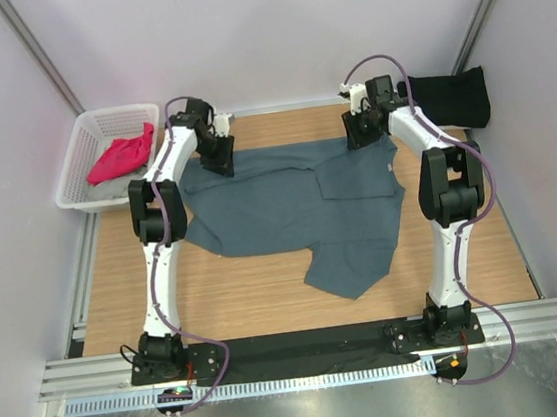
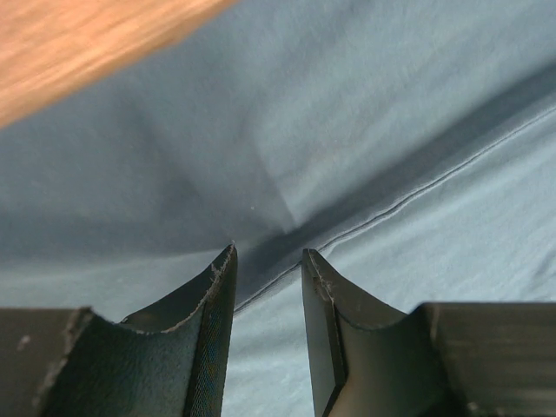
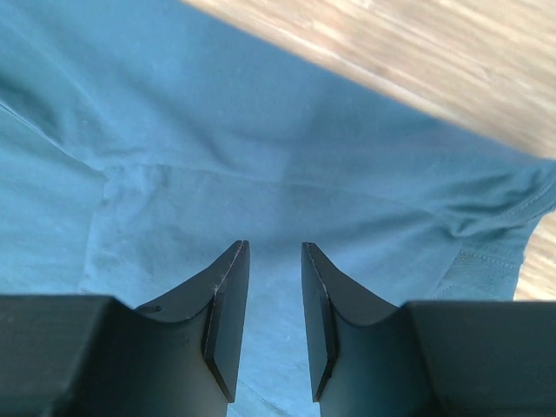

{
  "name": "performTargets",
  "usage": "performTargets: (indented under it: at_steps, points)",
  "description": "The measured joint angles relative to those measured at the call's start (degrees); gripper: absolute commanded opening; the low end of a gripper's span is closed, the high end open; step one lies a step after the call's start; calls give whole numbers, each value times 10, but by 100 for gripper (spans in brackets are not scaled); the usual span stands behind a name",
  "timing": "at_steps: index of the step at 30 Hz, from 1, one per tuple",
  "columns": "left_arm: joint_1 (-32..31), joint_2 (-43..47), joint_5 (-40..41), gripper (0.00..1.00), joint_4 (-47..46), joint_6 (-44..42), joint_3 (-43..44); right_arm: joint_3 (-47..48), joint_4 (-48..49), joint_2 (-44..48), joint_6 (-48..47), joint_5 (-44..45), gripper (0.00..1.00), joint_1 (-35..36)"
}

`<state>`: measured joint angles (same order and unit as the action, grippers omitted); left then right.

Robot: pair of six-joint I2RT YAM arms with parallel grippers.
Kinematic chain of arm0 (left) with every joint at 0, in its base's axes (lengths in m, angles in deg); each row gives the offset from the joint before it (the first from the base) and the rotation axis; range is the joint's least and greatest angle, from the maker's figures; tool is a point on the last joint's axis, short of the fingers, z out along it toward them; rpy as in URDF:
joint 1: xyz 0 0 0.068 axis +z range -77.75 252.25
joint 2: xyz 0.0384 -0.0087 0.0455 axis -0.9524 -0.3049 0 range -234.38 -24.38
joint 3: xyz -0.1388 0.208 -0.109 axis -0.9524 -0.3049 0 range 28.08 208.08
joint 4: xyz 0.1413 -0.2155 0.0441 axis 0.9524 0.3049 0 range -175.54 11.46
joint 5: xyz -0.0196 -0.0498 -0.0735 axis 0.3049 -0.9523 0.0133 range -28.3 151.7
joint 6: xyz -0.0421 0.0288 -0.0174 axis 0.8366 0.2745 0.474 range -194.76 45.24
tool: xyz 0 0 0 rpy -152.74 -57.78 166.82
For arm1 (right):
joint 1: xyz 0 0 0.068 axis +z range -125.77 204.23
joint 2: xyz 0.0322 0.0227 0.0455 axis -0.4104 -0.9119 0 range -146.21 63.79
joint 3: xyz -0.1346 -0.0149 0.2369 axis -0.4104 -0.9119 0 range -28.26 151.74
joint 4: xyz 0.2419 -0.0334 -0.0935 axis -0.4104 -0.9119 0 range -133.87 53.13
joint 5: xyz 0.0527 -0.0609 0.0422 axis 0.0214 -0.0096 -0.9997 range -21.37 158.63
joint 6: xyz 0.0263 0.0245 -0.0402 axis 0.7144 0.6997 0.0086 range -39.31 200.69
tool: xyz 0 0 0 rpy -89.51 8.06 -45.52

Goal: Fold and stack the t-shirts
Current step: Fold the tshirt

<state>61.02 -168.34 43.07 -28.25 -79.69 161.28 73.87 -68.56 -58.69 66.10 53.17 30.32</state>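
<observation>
A slate blue-grey t-shirt (image 1: 289,212) lies spread on the wooden table, partly folded, with one sleeve pointing toward the near edge. My left gripper (image 1: 221,161) hangs over the shirt's far left corner, and my right gripper (image 1: 359,137) over its far right corner. In the left wrist view the left gripper (image 2: 269,252) is open, with a seam of the blue-grey cloth (image 2: 365,130) under the gap. The right gripper (image 3: 274,246) is open too, just above the cloth (image 3: 261,156), pinching nothing. A folded black t-shirt (image 1: 450,98) rests at the back right. A magenta-pink t-shirt (image 1: 122,156) lies on a light grey one (image 1: 105,191).
A white mesh basket (image 1: 119,112) at the back left holds the pink and grey shirts. Bare wood (image 1: 248,292) shows at the front of the table. The arm bases (image 1: 305,351) are bolted along the near edge. White walls enclose the table.
</observation>
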Motion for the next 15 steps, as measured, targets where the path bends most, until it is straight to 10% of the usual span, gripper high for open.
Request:
performTargets:
  at_steps: [15]
  points:
    - [1,132,-29,34,18,0,-255,-15,0,0,0,-2,37,-5]
